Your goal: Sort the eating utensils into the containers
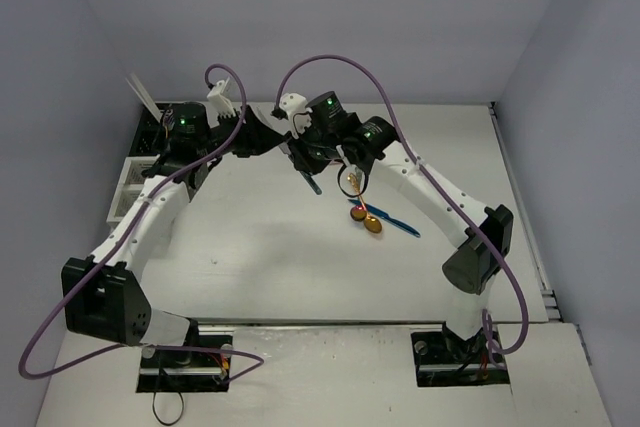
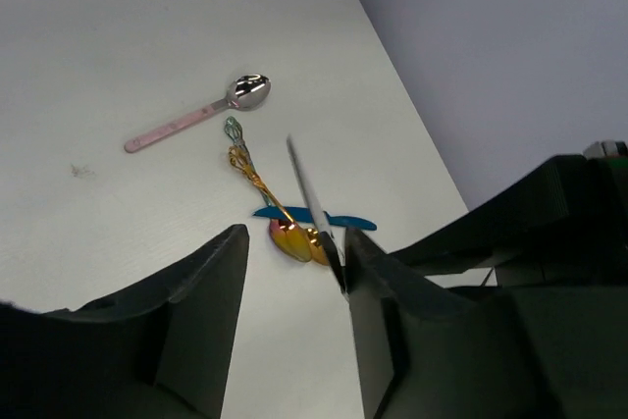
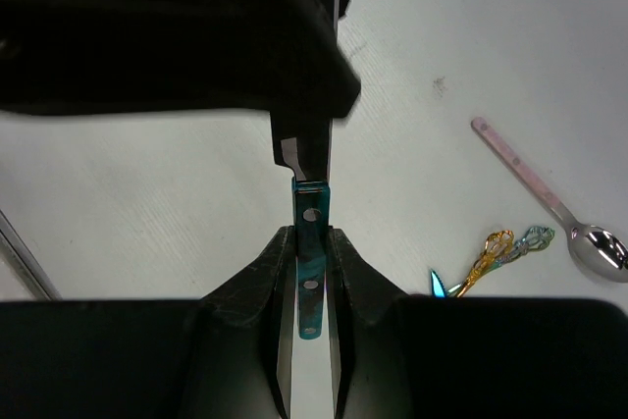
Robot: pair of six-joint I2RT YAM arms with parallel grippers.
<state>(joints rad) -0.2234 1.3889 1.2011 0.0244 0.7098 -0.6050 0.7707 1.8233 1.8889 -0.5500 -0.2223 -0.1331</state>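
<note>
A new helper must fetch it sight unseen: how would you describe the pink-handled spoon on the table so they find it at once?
On the white table, find the two gold spoons lying across a blue piece. Just beside their handles, lying apart, is one spoon. It alone has a straight pale pink handle and a shiny silver bowl.

This is a robotics lab test cell. A left arm (image 1: 140, 232) and a right arm (image 1: 440, 197), white with black joints, are bolted on black base plates (image 1: 185, 362) to the near edge of a bare white table (image 1: 280, 277). Plain pale lavender walls (image 1: 400, 17) box the table in on three sides. Purple cables (image 1: 330, 60) loop off the arms, green status lights (image 1: 184, 120) glow near their wrists, and a pink-handled spoon (image 2: 186, 122) lies loose on the board.
</note>
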